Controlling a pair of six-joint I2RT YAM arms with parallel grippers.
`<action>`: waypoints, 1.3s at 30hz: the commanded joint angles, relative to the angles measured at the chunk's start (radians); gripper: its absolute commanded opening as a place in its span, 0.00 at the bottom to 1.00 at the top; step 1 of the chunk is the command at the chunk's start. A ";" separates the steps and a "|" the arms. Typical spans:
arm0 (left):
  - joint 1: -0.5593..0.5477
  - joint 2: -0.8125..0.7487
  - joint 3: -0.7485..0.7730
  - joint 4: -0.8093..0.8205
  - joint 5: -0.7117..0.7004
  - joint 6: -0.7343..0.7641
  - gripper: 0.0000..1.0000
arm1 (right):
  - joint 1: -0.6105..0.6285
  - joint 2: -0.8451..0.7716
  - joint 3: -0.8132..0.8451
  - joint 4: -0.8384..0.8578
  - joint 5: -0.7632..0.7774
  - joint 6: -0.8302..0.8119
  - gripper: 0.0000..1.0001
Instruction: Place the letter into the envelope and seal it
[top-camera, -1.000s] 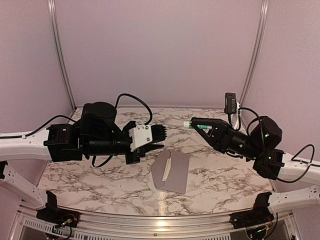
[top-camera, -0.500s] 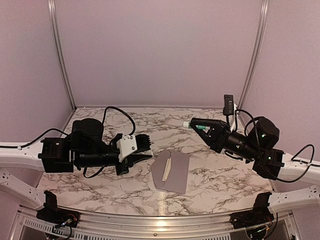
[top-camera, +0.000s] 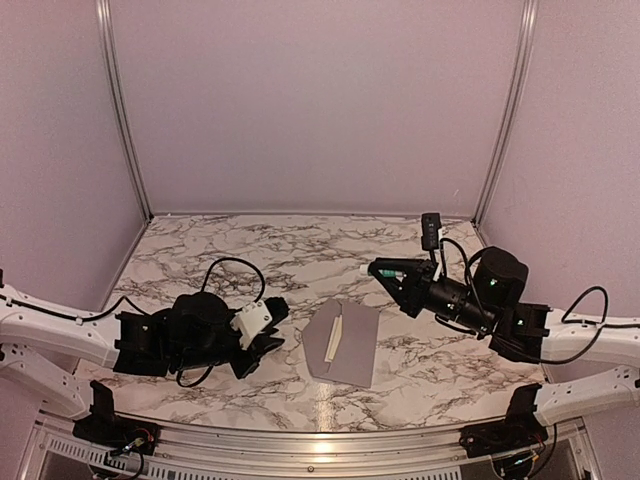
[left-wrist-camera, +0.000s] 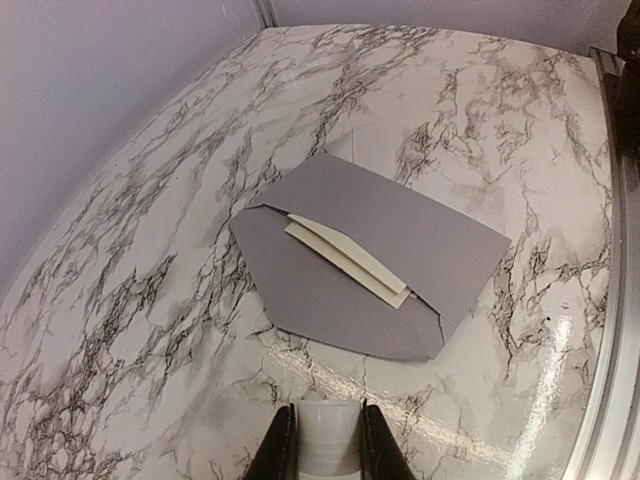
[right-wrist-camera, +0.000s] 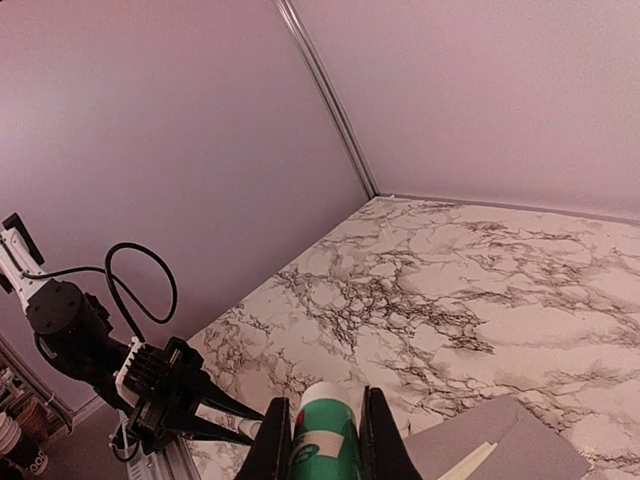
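Top view: the grey envelope (top-camera: 355, 350) lies flat mid-table (top-camera: 200, 260) between the arms. Its long axis runs near to far and its open flap points left. The cream letter (top-camera: 334, 335) lies along its mouth. The left gripper (top-camera: 272, 328) sits low just beside it.

Left wrist view: here the left gripper is seen pinching a white cap (left-wrist-camera: 328, 440), with the letter half out of the pocket.

Right wrist view: the right gripper (right-wrist-camera: 328, 440) clamps a green-white tube (right-wrist-camera: 328, 428). Only the envelope's corner shows.

Cream letter (top-camera: 333, 338) is being cradled in the open grey envelope (top-camera: 355, 355), flat on the marble table (top-camera: 290, 250); a green-white tube (top-camera: 377, 270) is being pinched by the right gripper (top-camera: 386, 271), left gripper (top-camera: 272, 332) being held low alongside
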 joint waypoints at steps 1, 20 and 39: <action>0.024 0.078 -0.049 0.052 -0.099 -0.142 0.01 | -0.003 0.026 0.007 -0.033 0.079 -0.035 0.00; 0.118 0.333 -0.071 0.124 0.082 -0.372 0.42 | -0.008 0.183 0.007 -0.072 0.121 -0.075 0.00; 0.121 0.073 -0.062 0.150 0.255 -0.292 0.82 | -0.023 0.171 -0.016 -0.008 -0.089 -0.104 0.00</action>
